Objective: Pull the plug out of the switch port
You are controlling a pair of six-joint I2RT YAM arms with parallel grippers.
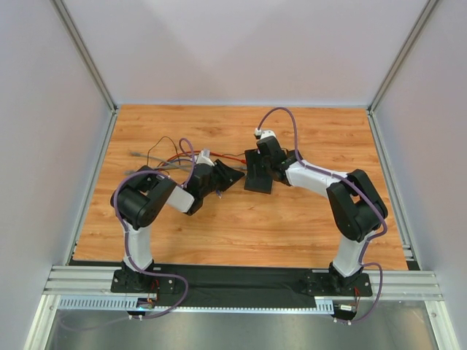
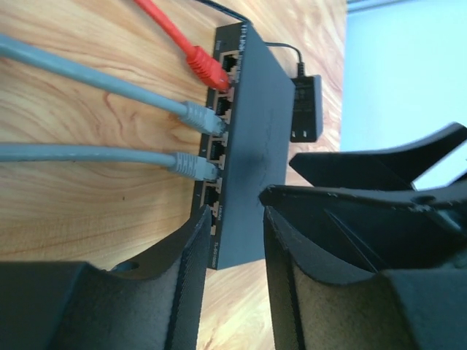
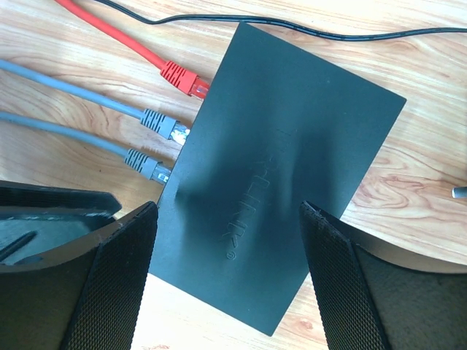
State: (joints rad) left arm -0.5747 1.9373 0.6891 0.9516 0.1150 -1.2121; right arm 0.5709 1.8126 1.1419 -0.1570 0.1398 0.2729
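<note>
The switch (image 3: 292,131) is seen flat on the table (image 3: 416,182), directly under the R gripper (image 3: 228,205). Its jaws are spread wide over the box's top. No clamp on the sides is shown, and whether the pads press down can't be told. The L gripper (image 2: 233,205) is set at the switch's port edge, jaws narrowed to a slim gap w/ the box's corner seen btw them; whether anything is nipped can't be told. Three plugs are seated in ports ahead of the L fingertips: a lower grey plug (image 2: 193,164) nearest, an upper grey plug (image 2: 204,117) beyond it, a red plug (image 2: 208,69) farthest. Which one is meant isn't settled by the task. Each plug is judged small, hard plastic, prob. clip-latched, on a soft lead like the grey cable (image 2: 87,153). Hold is best taken on the plug body/boot just outside the port, not on the lead, w/ the pull kept straight out of the port. The switch is judged light and smooth, apt to slide on wood unless braced by the R gripper.
</note>
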